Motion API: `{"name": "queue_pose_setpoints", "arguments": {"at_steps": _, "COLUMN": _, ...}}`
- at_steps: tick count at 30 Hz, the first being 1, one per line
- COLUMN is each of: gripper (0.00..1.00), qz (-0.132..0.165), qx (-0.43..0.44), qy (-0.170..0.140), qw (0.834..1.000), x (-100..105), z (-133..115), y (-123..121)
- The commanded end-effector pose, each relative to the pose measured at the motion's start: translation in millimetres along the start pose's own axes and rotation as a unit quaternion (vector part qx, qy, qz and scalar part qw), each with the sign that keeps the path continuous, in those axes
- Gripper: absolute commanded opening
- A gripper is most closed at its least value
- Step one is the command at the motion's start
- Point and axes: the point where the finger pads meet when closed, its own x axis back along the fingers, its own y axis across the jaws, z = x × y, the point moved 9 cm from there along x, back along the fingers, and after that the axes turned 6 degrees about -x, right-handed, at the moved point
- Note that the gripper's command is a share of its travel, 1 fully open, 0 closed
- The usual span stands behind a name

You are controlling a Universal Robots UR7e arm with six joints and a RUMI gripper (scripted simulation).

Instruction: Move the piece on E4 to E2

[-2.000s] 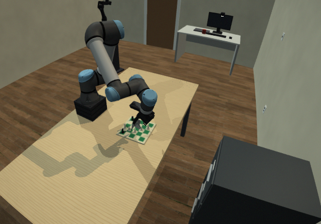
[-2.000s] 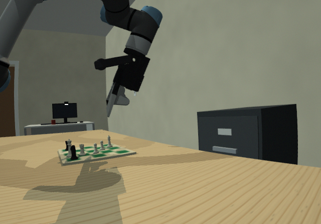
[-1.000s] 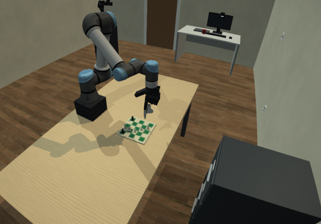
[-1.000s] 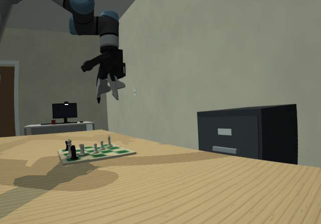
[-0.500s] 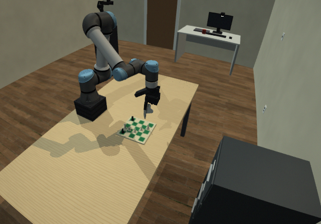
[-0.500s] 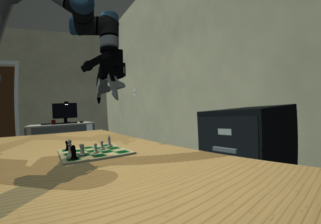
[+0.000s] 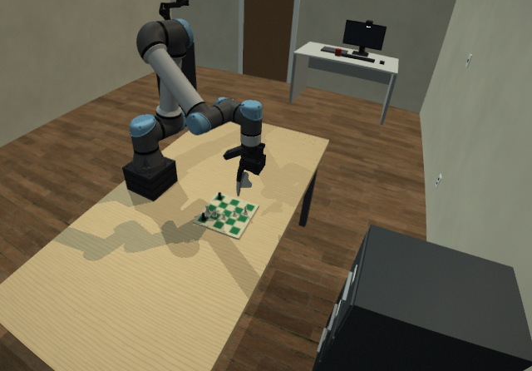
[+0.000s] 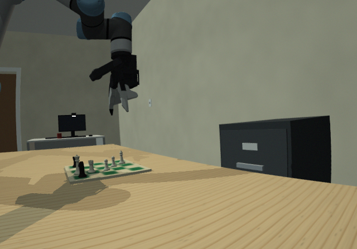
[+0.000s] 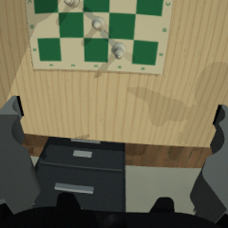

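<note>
The small green and white chessboard (image 7: 227, 214) lies on the wooden table near its right edge. It holds several white pieces and two black ones (image 8: 81, 168). In the wrist view the board's edge (image 9: 97, 35) shows at the top, with white pawns (image 9: 118, 48) on it; the square labels are too small to read, so I cannot tell which piece is on E4. My gripper (image 7: 240, 188) hangs high above the board's far side, pointing down. Its fingers are wide open and empty, well clear of every piece (image 8: 117, 109).
A black filing cabinet (image 7: 429, 302) stands on the floor beside the table's right edge and shows under my fingers in the wrist view (image 9: 81, 161). The arm's base (image 7: 149, 178) sits at the table's left. A desk with a monitor (image 7: 364, 36) stands far back.
</note>
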Motion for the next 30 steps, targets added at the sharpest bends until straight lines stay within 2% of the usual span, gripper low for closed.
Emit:
{"name": "queue_pose_setpoints", "arguments": {"at_steps": 1, "gripper": 1.00, "qz": 0.000, "qx": -0.036, "qy": -0.001, "qw": 0.999, "x": -0.6, "z": 0.5, "y": 1.0}}
{"name": "queue_pose_setpoints", "arguments": {"at_steps": 9, "gripper": 1.00, "qz": 0.000, "qx": -0.101, "qy": -0.001, "qw": 0.995, "x": -2.6, "z": 1.6, "y": 2.7}}
{"name": "queue_pose_setpoints", "arguments": {"at_steps": 15, "gripper": 1.00, "qz": 0.000, "qx": -0.184, "qy": -0.001, "qw": 0.983, "x": -5.1, "z": 2.7, "y": 4.9}}
{"name": "queue_pose_setpoints", "arguments": {"at_steps": 22, "gripper": 1.00, "qz": 0.000, "qx": -0.300, "qy": -0.001, "qw": 0.954, "x": -8.7, "z": 3.6, "y": 7.9}}
{"name": "queue_pose_setpoints", "arguments": {"at_steps": 24, "gripper": 1.00, "qz": 0.000, "qx": -0.300, "qy": -0.001, "qw": 0.954, "x": -8.7, "z": 3.6, "y": 7.9}}
{"name": "queue_pose_setpoints", "arguments": {"at_steps": 30, "gripper": 1.00, "qz": 0.000, "qx": -0.410, "qy": -0.001, "qw": 0.912, "x": -12.2, "z": 3.7, "y": 10.3}}
